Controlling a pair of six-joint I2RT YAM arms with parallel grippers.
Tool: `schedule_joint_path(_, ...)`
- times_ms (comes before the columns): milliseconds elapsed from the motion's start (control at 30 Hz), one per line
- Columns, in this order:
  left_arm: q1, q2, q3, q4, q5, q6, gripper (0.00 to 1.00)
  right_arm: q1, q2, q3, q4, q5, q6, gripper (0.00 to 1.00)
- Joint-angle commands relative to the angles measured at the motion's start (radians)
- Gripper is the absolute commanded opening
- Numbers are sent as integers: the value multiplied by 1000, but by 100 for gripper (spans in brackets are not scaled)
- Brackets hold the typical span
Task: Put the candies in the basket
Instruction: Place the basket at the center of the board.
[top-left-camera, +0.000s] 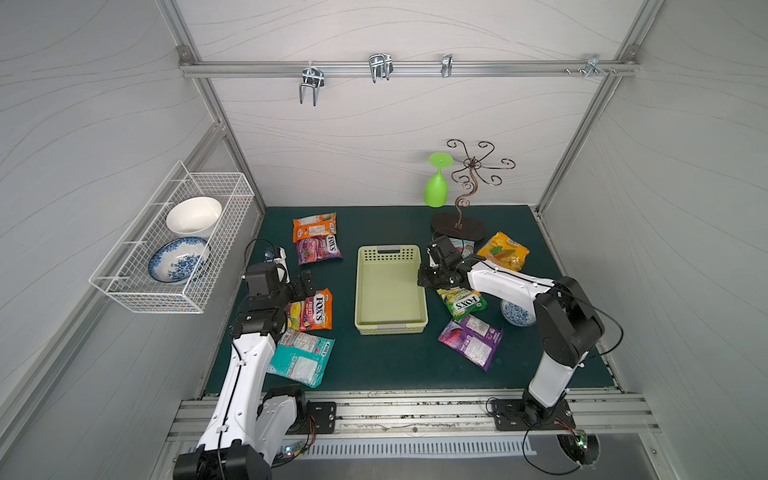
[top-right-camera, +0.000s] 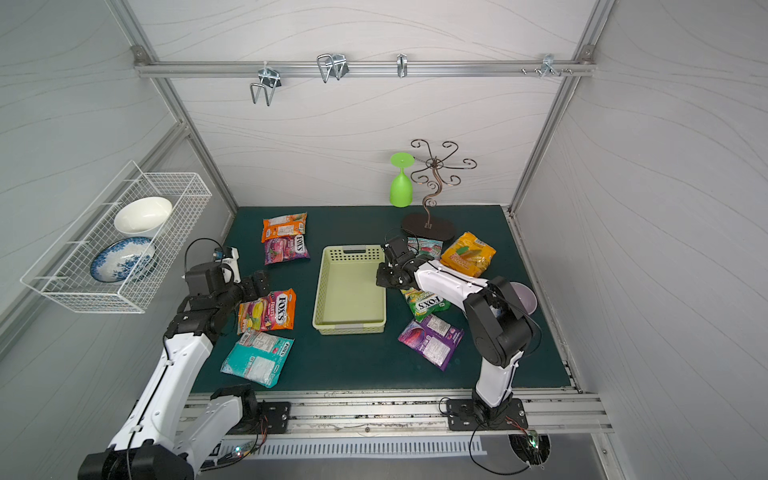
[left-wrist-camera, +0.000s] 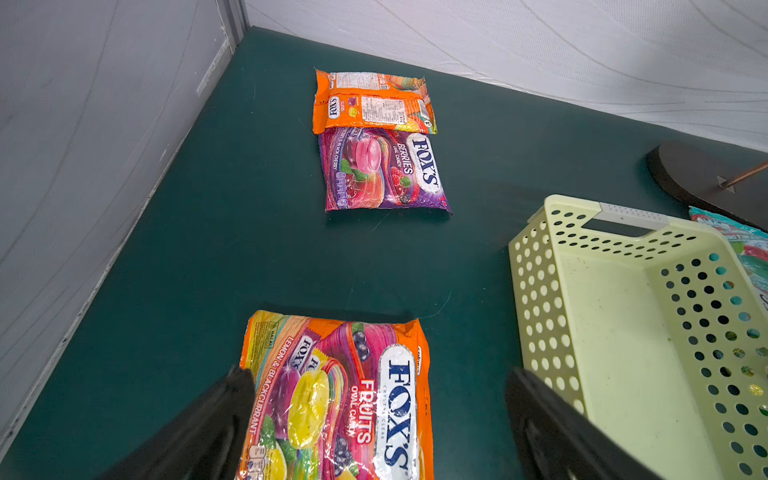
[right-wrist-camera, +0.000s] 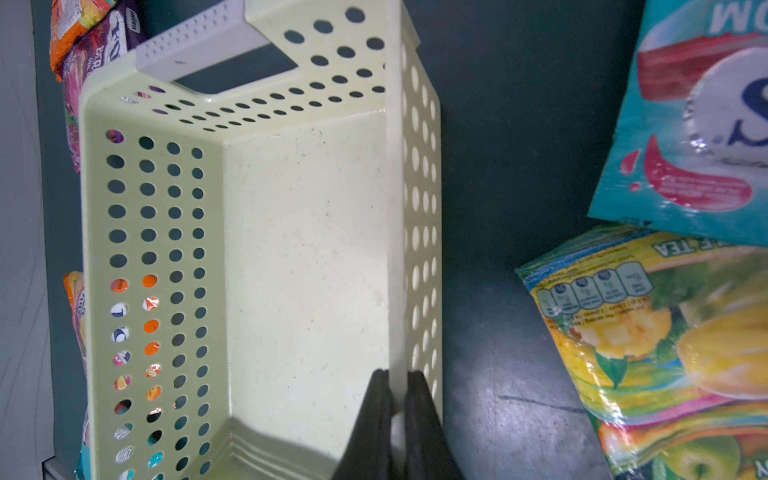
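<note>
Pinching the basket (right-wrist-camera: 394, 199) wall with right fingers (right-wrist-camera: 374, 419); holding left fingers (left-wrist-camera: 216, 419) spread wide above an orange packet (left-wrist-camera: 340, 399) lying flat on the bench (left-wrist-camera: 208, 249).

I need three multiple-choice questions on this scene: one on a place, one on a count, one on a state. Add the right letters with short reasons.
1. Where does the orange FOX'S Fruits packet lie? A) in the pale yellow-green basket; B) on the green mat, robot's left of the basket; C) on the mat, robot's right of it.
2. How many candy packets are in the basket? A) none; B) two; C) four.
3. How is the right gripper? A) open, touching nothing; B) shut on the basket's side wall; C) shut on a packet.
1 B: both top views show it there. 2 A: the basket's floor is bare. 3 B: the right wrist view shows its fingers pinching the wall.
</note>
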Motion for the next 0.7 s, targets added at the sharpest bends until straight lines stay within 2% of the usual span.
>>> schedule_joint_path(0,-2,-9,15,54,21,7,99,6,-30,-25,7,24,48,0)
schedule_joint_path(100,1,-4,33,36,1,-2,99,4,-21,-7,-12,17,52,1)
schedule_joint_path(267,1,-8,18,49,19,9,99,2,-12,-3,-12,3,45,25)
schedule_joint_path(533,-1,3,27,44,13,7,99,-18,-101,11,-99,34,-27,42)
schedule_joint_path(667,-3,6,38,37,-2,18,98,-17,-179,-42,-99,66,-49,48)
